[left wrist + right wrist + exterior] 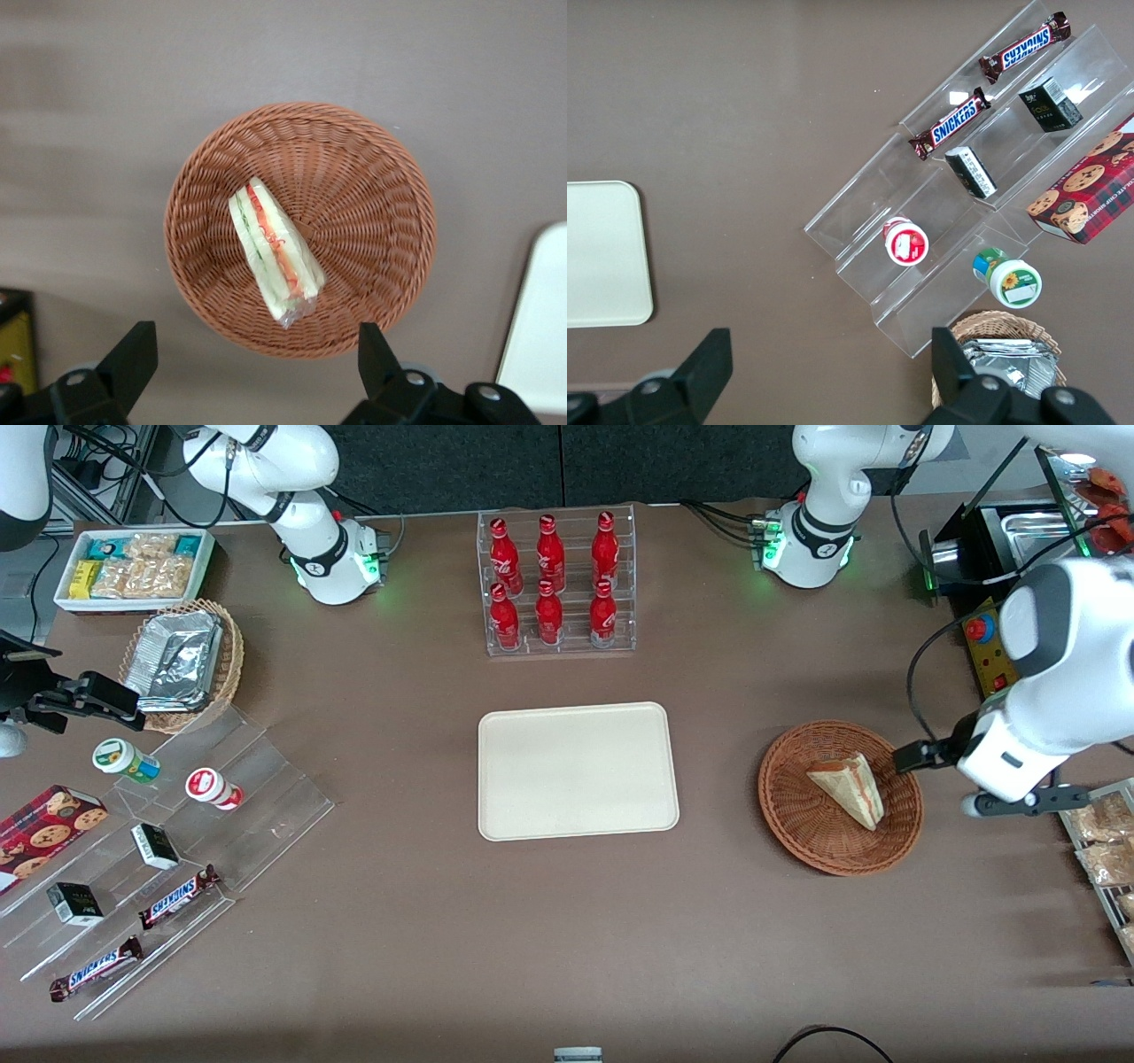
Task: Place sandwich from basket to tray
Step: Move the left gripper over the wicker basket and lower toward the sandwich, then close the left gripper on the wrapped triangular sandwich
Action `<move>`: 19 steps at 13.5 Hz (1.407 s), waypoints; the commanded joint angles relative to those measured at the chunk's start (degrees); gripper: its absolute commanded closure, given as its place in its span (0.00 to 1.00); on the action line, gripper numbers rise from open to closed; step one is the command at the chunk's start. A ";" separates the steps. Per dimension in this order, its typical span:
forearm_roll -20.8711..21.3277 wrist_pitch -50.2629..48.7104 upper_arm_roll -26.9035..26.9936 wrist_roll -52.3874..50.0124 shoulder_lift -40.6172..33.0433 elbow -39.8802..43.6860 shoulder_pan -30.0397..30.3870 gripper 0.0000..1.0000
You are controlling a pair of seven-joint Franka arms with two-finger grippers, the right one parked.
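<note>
Spread wide, the jaws of the gripper (252, 359) hang empty above the basket (381, 177), fingertips only partly in view. Inside that basket lies the sandwich (275, 252); the tray (578, 771) sits well apart from it, bare.

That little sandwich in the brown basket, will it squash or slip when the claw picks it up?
Probably a bit of both. The sandwich looks like soft white bread, so it may well dent under a firm pinch. Its shiny clear wrap suggests it could slide between the fingers. It lies tilted in the basket, so likely light. The open gripper hovers above.
</note>
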 commanded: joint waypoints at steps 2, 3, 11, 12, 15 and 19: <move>0.90 4.58 -0.09 -16.27 3.29 -1.70 -0.75 0.00; 0.90 7.11 -0.09 -18.74 3.21 -3.19 -0.75 0.00; 0.99 26.10 -0.18 -28.87 -0.05 -20.68 -1.80 0.00; 0.99 27.34 -0.18 -29.04 -0.40 -22.26 -1.80 0.00; 1.07 28.14 -0.18 -31.49 -0.14 -23.77 -1.89 0.00; 1.07 29.63 -0.18 -32.12 0.48 -25.26 -1.89 0.13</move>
